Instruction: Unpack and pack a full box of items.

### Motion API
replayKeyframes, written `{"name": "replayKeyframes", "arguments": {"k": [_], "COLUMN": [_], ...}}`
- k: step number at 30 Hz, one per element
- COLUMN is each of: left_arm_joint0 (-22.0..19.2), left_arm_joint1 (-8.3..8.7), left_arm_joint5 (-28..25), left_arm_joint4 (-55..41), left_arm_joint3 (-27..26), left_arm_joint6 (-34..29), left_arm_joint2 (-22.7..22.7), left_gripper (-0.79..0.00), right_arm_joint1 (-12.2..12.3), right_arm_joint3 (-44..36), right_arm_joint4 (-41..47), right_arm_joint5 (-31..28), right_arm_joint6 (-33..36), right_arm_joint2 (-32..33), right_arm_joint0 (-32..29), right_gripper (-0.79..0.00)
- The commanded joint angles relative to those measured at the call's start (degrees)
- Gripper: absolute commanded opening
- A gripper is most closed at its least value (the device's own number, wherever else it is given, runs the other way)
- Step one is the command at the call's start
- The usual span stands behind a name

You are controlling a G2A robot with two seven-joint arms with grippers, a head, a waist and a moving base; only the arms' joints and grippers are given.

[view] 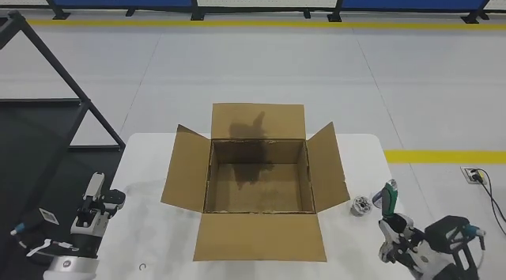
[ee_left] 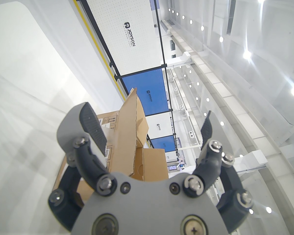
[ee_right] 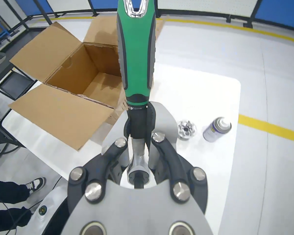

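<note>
An open cardboard box [view: 257, 236] stands mid-table with all flaps folded out; its brown floor is in plain sight. My right gripper [ee_right: 139, 123] is shut on a green-handled ratchet wrench [ee_right: 136, 50], held above the table's right part with the handle pointing toward the table's far side. In the top view this gripper [view: 391, 228] sits right of the box, the green handle [view: 386, 194] sticking out. My left gripper [ee_left: 149, 128] is open with nothing between its fingers, near the table's left edge [view: 95, 201], and the box's side [ee_left: 132, 128] lies beyond it.
A small round metal part [ee_right: 186, 129] and a grey spray can [ee_right: 216, 129] rest on the white table [ee_right: 210, 94] right of the box. The metal part [view: 360, 205] lies close to the right flap. A black frame rack [view: 47, 122] stands left of the table.
</note>
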Motion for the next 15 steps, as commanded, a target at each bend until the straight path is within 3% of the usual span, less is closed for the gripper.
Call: {"name": "replayKeyframes", "arguments": {"k": [1, 11, 15], "left_arm_joint0": [0.0, 0.0, 0.0], "left_arm_joint1": [0.00, 0.00, 0.00], "left_arm_joint5": [0.0, 0.0, 0.0], "left_arm_joint4": [0.0, 0.0, 0.0], "left_arm_joint3": [0.0, 0.0, 0.0], "left_arm_joint6": [0.0, 0.0, 0.0], "left_arm_joint2": [0.0, 0.0, 0.0], "left_gripper": [0.000, 0.000, 0.000], "right_arm_joint1": [0.0, 0.0, 0.2], "right_arm_joint3": [0.0, 0.0, 0.4], "right_arm_joint4": [-0.1, -0.2, -3.9], "right_arm_joint5": [-0.3, -0.2, 1.9], "right_arm_joint6": [0.0, -0.2, 1.6], "right_arm_joint2": [-0.1, -0.1, -4.6], "right_arm_joint0": [0.1, 0.2, 1.7], "right_gripper": [-0.785, -0.785, -0.785]}}
